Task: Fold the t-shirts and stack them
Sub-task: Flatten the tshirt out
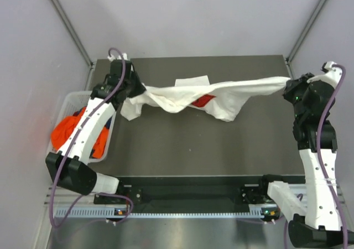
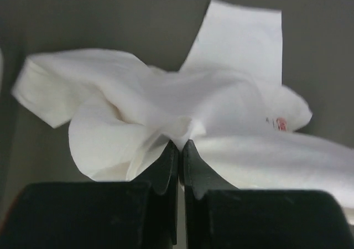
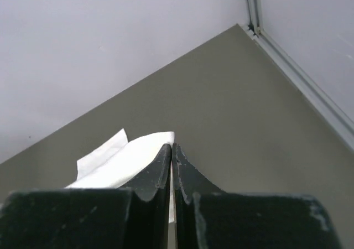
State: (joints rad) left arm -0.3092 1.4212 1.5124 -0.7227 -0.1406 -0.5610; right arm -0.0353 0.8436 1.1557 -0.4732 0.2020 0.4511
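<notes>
The white t-shirt [image 1: 221,97] with a red chest print [image 1: 203,100] hangs stretched across the back of the table between both arms, sagging in the middle. My left gripper [image 1: 137,89] is shut on its left end, where white cloth [image 2: 166,110] bunches at the closed fingertips [image 2: 180,144]. At the far right my right gripper [image 1: 289,84] is shut on the other end, a white edge [image 3: 138,155] pinched between its fingers. An orange t-shirt [image 1: 69,128] lies in the basket. The dark blue one shows partly beside it.
A white lattice basket [image 1: 71,100] stands off the table's left edge beside the left arm. A white flap of the stretched shirt sticks out behind its middle. Grey walls enclose the back and sides.
</notes>
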